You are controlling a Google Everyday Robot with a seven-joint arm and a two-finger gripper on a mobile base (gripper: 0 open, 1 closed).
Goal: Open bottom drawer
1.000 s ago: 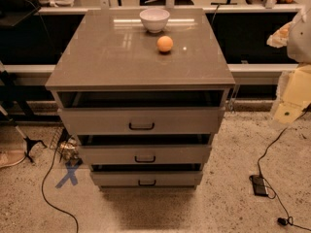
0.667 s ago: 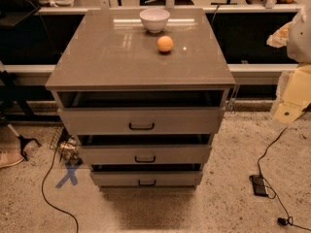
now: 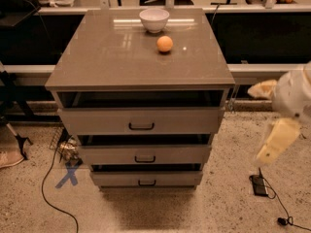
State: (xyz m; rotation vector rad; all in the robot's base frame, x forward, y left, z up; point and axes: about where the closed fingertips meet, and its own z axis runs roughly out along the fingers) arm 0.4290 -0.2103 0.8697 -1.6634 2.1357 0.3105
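Fingers (image 3: 279,140) spread apart, empty. Gripper (image 3: 257,125) hangs right of cabinet (image 3: 121,62), well apart from bottom drawer (image 3: 146,178), lowest front near floor. Risk: small handle (image 3: 146,182) missed, or middle drawer (image 3: 145,155) hooked instead.

White bowl (image 3: 154,19) behind orange (image 3: 164,43) (both on cabinet top (image 3: 112,57)).

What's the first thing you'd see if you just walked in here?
A grey cabinet fills the middle, with a round orange thing and a white bowl on top. Its bottom drawer is lowest, by the floor. The robot's gripper hangs to the right, apart from it.
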